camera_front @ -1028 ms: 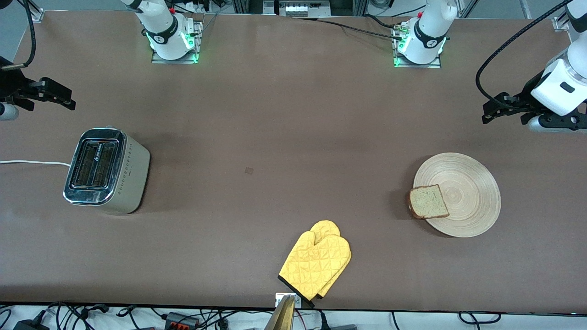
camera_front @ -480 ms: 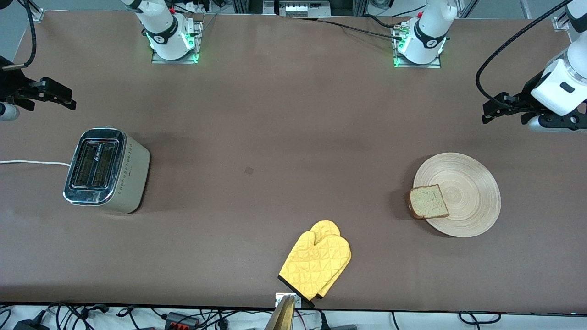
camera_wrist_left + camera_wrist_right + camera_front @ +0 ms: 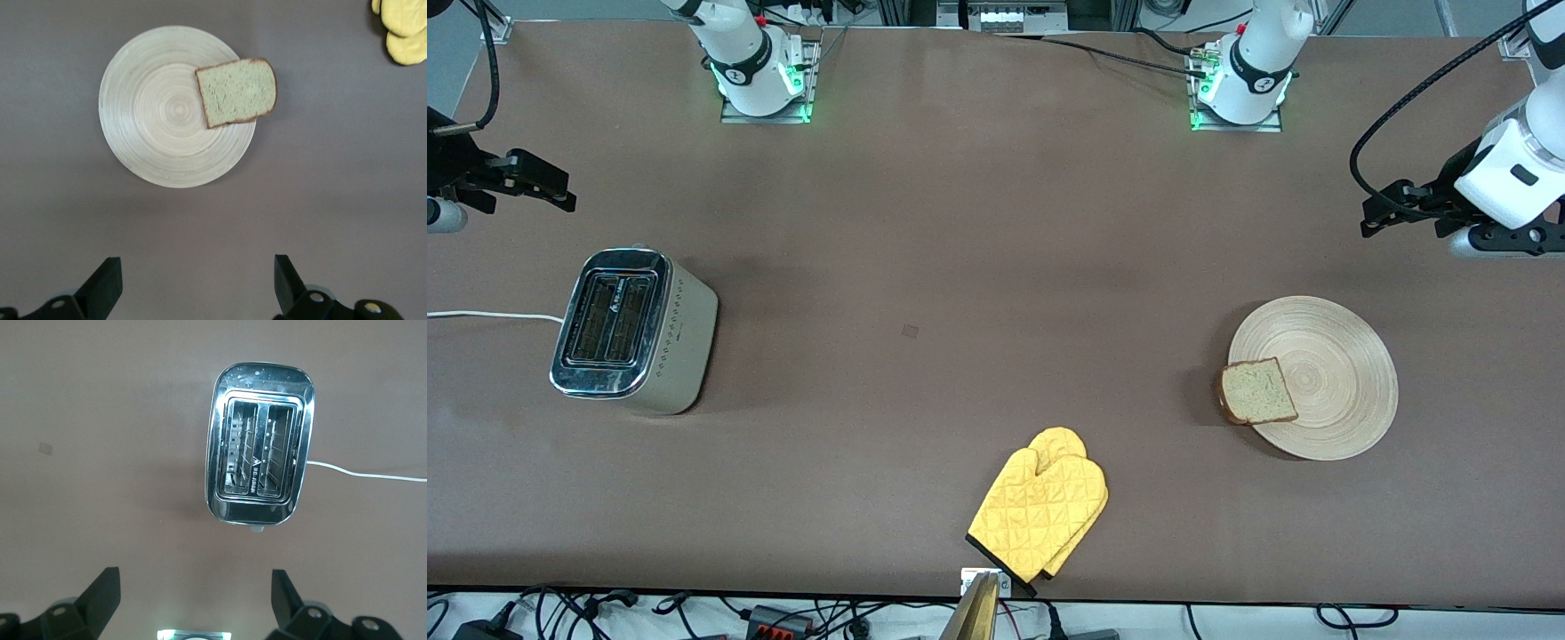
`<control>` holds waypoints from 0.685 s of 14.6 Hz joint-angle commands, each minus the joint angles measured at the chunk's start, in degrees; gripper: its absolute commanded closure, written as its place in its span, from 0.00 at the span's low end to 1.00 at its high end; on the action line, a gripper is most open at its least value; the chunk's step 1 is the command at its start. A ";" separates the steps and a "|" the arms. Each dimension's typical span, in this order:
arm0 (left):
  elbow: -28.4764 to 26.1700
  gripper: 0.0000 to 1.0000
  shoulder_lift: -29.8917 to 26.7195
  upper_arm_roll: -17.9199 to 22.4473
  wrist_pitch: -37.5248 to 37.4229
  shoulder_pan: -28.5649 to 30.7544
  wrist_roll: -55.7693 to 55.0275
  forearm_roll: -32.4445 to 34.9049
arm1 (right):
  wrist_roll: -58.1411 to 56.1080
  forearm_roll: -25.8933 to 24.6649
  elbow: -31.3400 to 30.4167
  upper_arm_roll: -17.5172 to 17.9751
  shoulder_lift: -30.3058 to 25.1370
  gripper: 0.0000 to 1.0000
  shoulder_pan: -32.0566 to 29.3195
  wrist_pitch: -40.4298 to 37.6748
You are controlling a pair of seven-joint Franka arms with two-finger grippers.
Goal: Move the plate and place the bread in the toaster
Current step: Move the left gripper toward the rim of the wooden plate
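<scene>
The plate sits flat on the brown table, toward the left arm's end. The bread lies on the plate's rim, on the side toward the middle of the table, and one edge of it sticks out over the rim. In the left wrist view the plate shows its ring pattern and the bread covers part of its edge. The left gripper hangs in the air over bare table at the left arm's end, next to the plate but not over it. Its jaws are wide apart and hold nothing; the left wrist view shows two black fingers with brown table between them. The toaster stands upright toward the right arm's end, well apart from the plate. Its shiny top has two slots, and both look empty in the right wrist view. A white cord runs from it to the table's edge. The right gripper hangs in the air over bare table near the toaster, not touching it. Its jaws are wide apart too, and nothing is in them. A yellow mitt lies flat near the edge of the table closest to the front camera, between the toaster and the plate.
</scene>
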 commanded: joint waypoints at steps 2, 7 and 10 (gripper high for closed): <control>4.04 0.00 3.34 0.31 -4.55 -0.26 -0.30 -1.00 | 0.52 1.42 0.54 0.01 -0.38 0.00 -0.22 -1.33; 8.09 0.00 6.59 0.22 -5.87 -0.17 0.40 -0.48 | 0.79 1.51 0.54 -0.08 -0.47 0.00 -0.22 -1.33; 8.01 0.00 7.03 0.39 -5.96 1.23 3.04 -0.65 | 0.79 1.42 0.54 0.01 -0.56 0.00 -0.13 -1.33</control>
